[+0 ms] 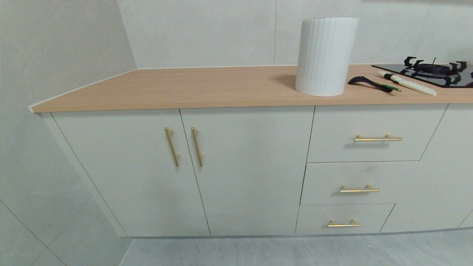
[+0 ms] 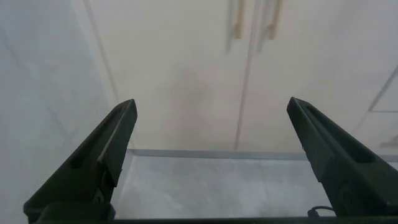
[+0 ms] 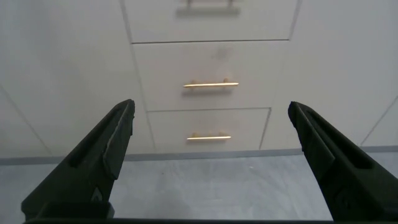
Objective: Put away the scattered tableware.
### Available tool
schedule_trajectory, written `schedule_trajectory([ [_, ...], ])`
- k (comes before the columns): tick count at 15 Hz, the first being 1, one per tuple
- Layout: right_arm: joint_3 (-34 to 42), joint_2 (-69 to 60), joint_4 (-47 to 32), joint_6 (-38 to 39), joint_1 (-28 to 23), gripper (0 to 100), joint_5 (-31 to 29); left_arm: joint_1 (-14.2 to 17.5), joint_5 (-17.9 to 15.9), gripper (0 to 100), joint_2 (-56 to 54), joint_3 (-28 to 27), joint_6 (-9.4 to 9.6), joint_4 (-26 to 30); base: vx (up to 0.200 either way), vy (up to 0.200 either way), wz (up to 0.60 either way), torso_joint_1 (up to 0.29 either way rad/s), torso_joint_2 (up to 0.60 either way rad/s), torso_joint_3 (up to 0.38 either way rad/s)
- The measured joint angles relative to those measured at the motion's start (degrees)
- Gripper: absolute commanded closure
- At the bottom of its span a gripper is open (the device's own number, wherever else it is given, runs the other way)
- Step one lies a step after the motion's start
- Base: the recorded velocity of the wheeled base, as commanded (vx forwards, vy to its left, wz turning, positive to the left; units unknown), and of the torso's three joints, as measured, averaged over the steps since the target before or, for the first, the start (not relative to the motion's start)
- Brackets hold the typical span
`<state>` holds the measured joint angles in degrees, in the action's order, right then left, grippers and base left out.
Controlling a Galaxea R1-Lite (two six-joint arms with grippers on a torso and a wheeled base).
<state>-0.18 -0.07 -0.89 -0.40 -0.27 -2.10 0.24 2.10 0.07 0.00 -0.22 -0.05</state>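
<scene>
Both jaws are hanging spread and empty before the cabinet (image 1: 240,166), ready for the black ladle (image 1: 371,83) lying on the table (image 1: 184,87).

The carrying surface is a wood-grain countertop (image 1: 207,87) that runs along the tiled back wall and ends in an angled corner at its left end. Clock directions below take the white container as centre, with 12 toward the back wall.

1. A tall white ribbed container (image 1: 325,55) stands upright on the right half of the countertop.
2. A black utensil (image 1: 369,83) with a green end lies flat at 3 o'clock, just beside the container base.
3. A cream-coloured utensil (image 1: 410,84) lies flat farther out at 3 o'clock, angled, near the black one.
4. A black glass hob (image 1: 465,79) is set into the countertop at 2 o'clock and carries a black burner grate (image 1: 434,67).
</scene>
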Motion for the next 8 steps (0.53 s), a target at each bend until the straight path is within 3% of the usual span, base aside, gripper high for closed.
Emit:
schedule_trajectory([
  [6,0.0,0.0,0.0,-0.02,0.0,0,-0.04,0.0,0.0,0,0.0,0.0,0.0,-0.02,0.0,-0.2,0.0,0.002,0.0,0.002],
  [8,0.0,0.0,0.0,-0.02,0.0,0,-0.09,0.0,0.0,0,0.0,0.0,0.0,-0.02,0.0,0.0,0.0,0.0,0.0,0.0],
])
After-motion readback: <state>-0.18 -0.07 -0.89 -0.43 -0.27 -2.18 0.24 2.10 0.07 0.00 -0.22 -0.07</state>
